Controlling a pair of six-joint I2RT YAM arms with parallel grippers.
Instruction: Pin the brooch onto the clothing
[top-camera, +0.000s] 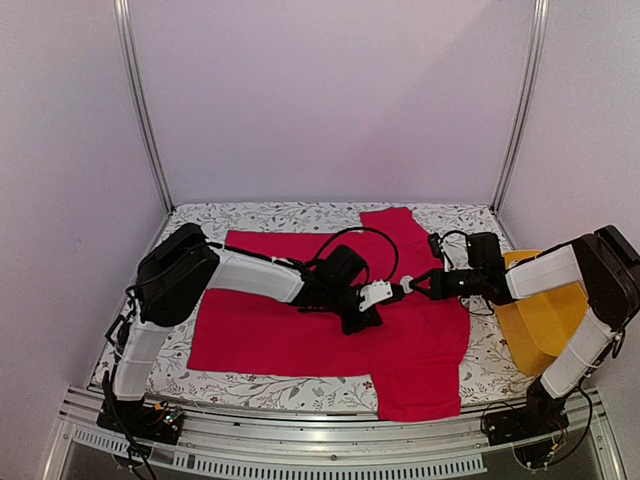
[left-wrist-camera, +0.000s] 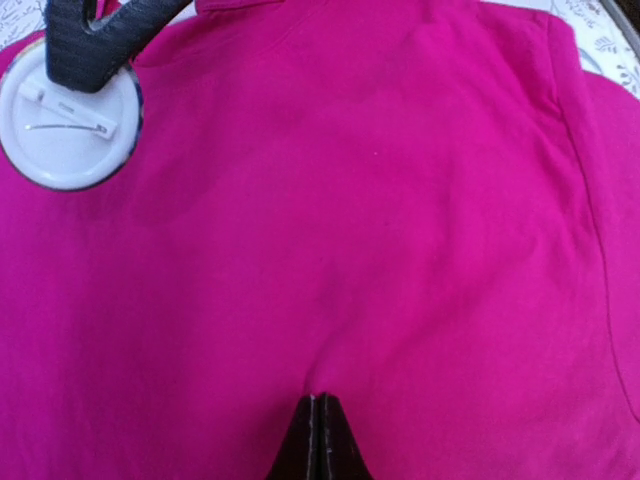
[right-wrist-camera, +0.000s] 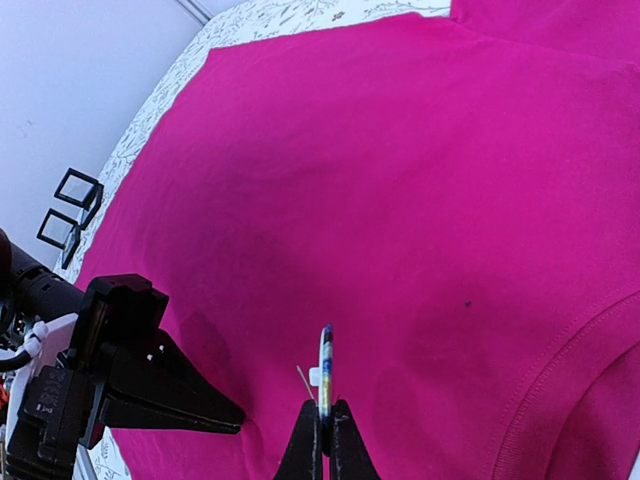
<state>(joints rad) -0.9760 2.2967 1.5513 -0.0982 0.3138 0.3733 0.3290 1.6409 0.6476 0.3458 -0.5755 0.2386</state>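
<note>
In the left wrist view, the left claw (left-wrist-camera: 316, 405) has its two fingers pressed together, tips down on the red T-shirt (left-wrist-camera: 380, 250). Whether a pinch of cloth is caught between them is hard to tell. Ahead of the tips and off to the left, the brooch (left-wrist-camera: 62, 125) shows its white back and pin bar. Its upper edge is gripped by the right claw (left-wrist-camera: 88, 62). Far ahead to the right, a strip of floral tablecloth (left-wrist-camera: 612, 40) shows.

In the right wrist view, the right claw is closed on the brooch, held edge-on just above its fingertips, with the thin pin standing out to the left. The shirt fills the view ahead. The left claw sits low to the left, its black fingers tapering toward the right claw, near but apart.

From the top, both claws meet over the middle of the spread shirt. Behind the right claw, a yellow object (top-camera: 535, 320) lies by the shirt's edge.
</note>
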